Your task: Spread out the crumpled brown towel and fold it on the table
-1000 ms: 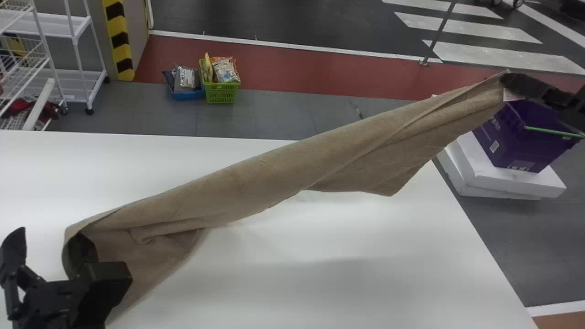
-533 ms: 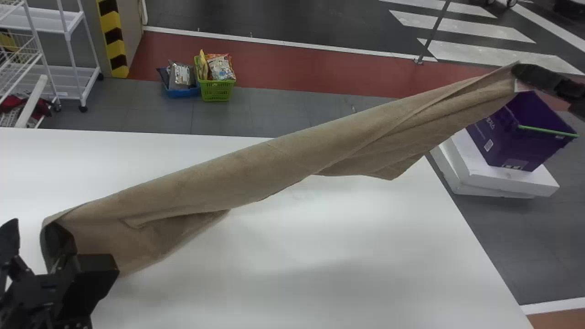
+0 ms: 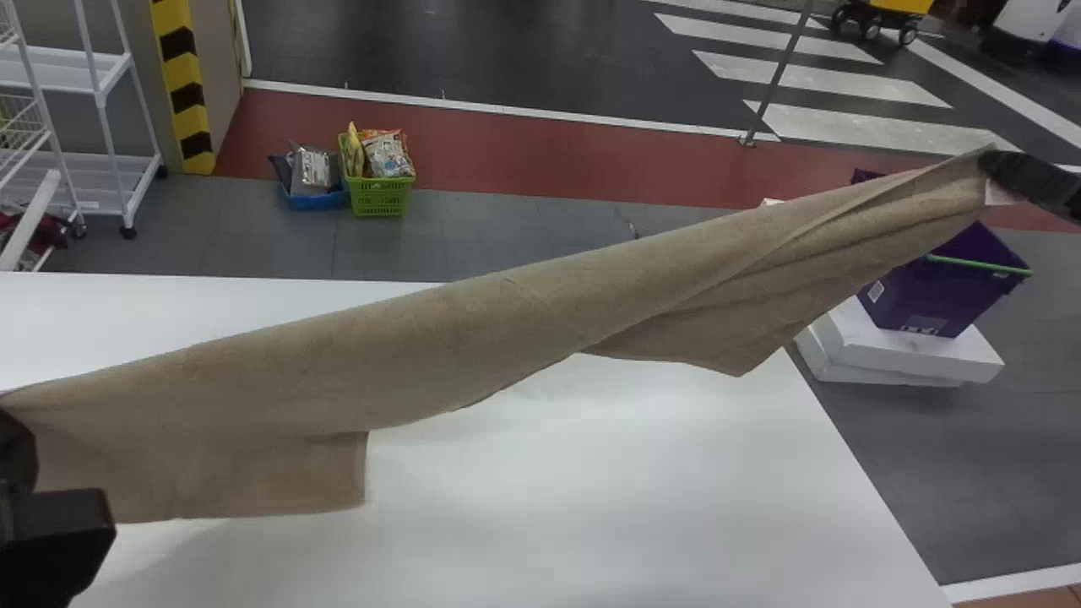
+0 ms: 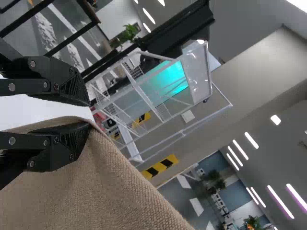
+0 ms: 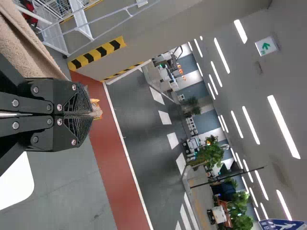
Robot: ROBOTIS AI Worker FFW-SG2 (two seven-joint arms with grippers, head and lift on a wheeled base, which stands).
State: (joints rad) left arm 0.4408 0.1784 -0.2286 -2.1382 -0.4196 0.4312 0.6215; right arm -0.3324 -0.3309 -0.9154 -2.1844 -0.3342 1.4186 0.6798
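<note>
Brown towel (image 3: 473,338) stretched diagonally over a white table (image 3: 608,507)

The right gripper (image 3: 998,173), beyond the table's far right corner in the head view, is pressed together on one end of the towel; a pale label (image 3: 1001,196) lies beside the grip. The left gripper (image 3: 15,456) is at the near left of the head view; in the left wrist view its two fingers stand apart, with cloth draped over one of them and a gap before the other. Between the grippers the towel forms a long, partly rolled band rising toward the right, with one loose flap hanging near each end. Right of the table, a purple bin (image 3: 925,291) rests on white slabs (image 3: 908,359). On the floor beyond the far edge, a blue basket (image 3: 319,202) and a green basket (image 3: 380,198), both with packets (image 3: 387,156), sit side by side. Farther left is a white wheeled rack (image 3: 127,181), near a yellow-and-black striped pillar (image 3: 183,84).
</note>
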